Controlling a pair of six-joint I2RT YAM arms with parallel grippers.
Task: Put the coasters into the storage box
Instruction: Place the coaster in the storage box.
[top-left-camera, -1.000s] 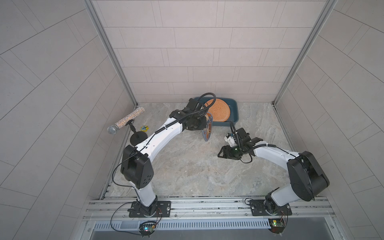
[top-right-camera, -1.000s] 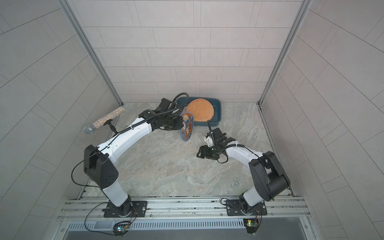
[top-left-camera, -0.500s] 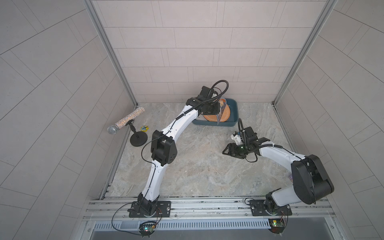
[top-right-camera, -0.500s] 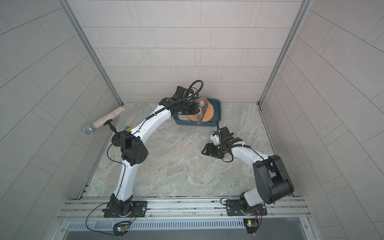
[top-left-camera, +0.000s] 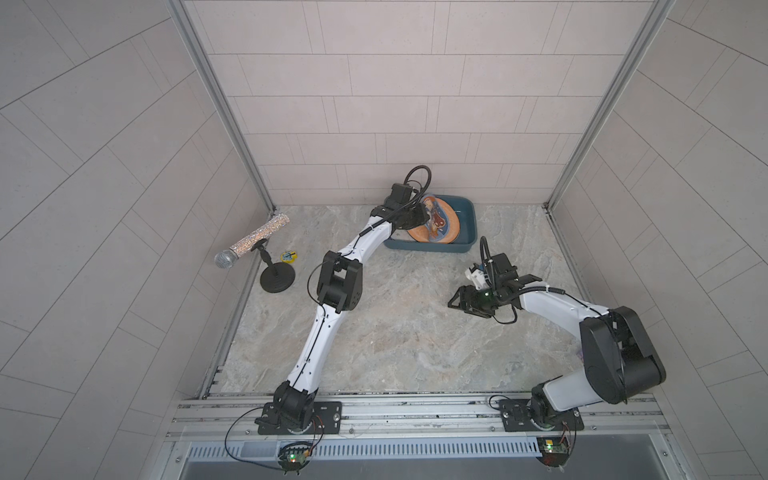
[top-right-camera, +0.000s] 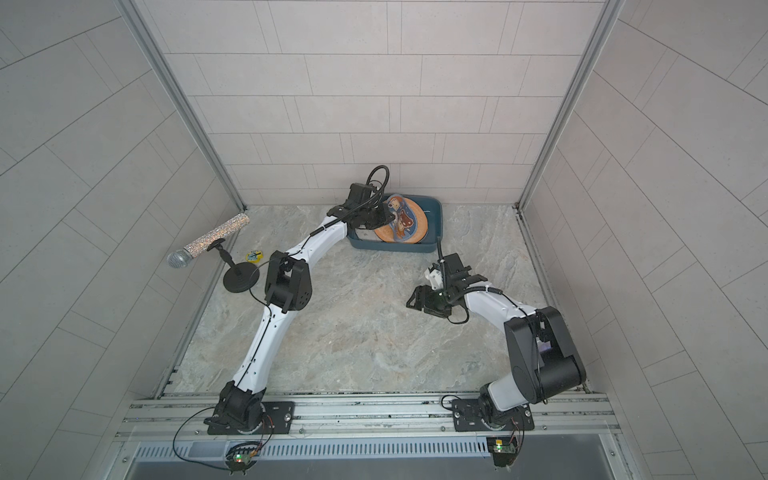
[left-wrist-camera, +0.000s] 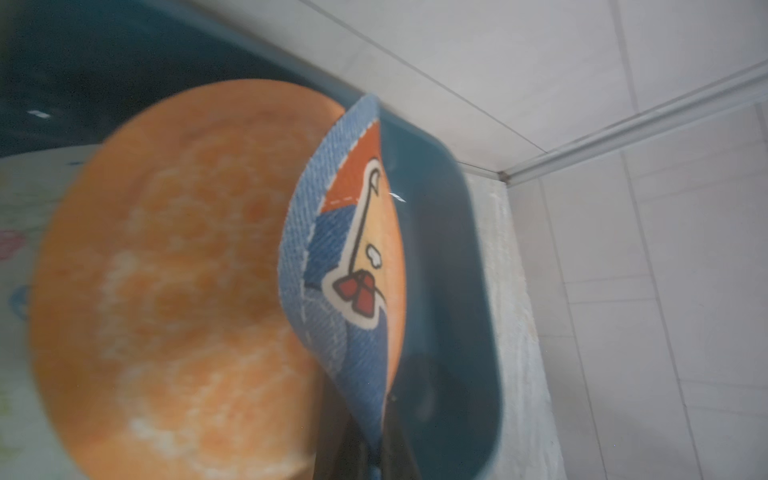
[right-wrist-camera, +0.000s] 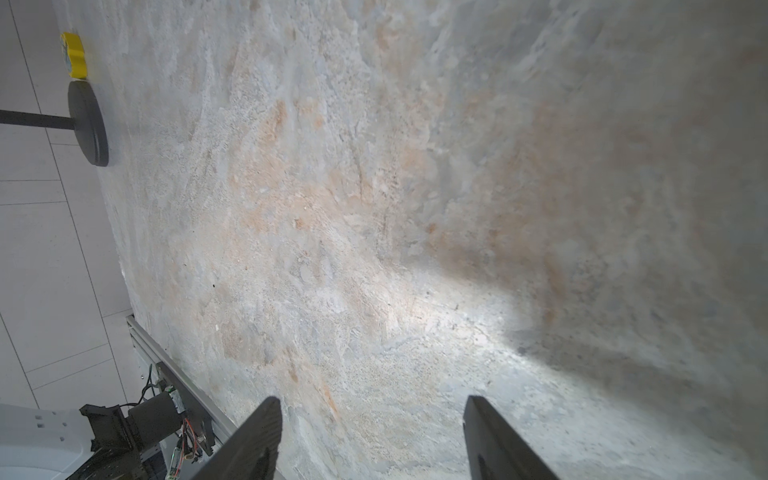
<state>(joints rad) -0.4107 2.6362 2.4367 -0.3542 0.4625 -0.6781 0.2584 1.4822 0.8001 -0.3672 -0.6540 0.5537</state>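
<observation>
Left gripper (top-left-camera: 417, 217), jaws closed on the edge of a blue round cloth-textured coaster with cartoon figures (top-left-camera: 435, 217), holds it tilted above a plain orange round coaster (top-left-camera: 454, 224). That disc lies inside the dark teal rectangular plastic storage box (top-left-camera: 428, 246) at the far middle of the marble-patterned tabletop (top-left-camera: 395, 332). Right gripper (right-wrist-camera: 370, 415), jaws wide apart and gripping nothing, hovers over the tabletop, nearer than the box and to its right.
</observation>
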